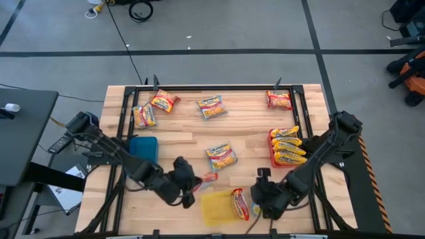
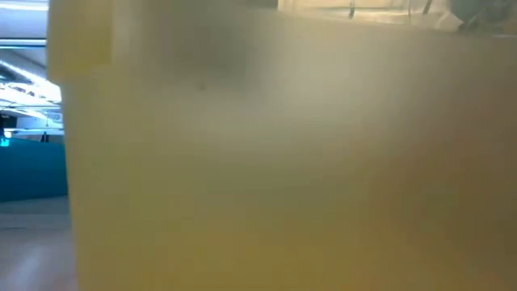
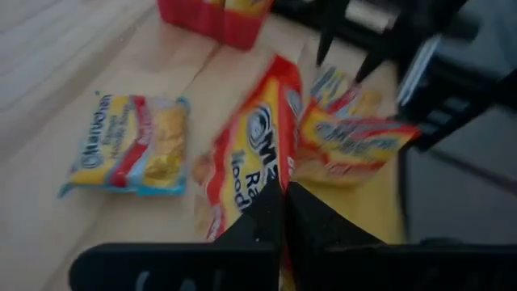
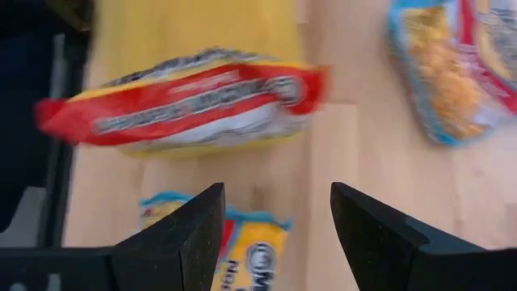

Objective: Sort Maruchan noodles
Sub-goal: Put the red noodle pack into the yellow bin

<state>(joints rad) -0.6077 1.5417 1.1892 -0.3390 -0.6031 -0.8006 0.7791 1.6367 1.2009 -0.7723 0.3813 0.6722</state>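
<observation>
- Starting at the worktop's near edge, the left gripper (image 1: 196,183) was clamped on a red-and-yellow plastic noodle packet (image 3: 246,162) beside the flat square yellow tray (image 1: 214,208).
- The right gripper (image 1: 255,208), fingers apart and empty, hovered by a packet (image 1: 240,203) lying on that tray's edge.
- Farther off, the red tray (image 1: 273,158) held four yellow-orange packets (image 1: 288,150); the blue tray (image 1: 143,147) looked empty.
- Five loose packets (image 1: 211,107) remained across the middle and far edge, so sorting seemed under halfway done.

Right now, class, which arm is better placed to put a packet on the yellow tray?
Left: its fingers are shut on a packet beside the yellow tray; the right gripper is open.
</observation>
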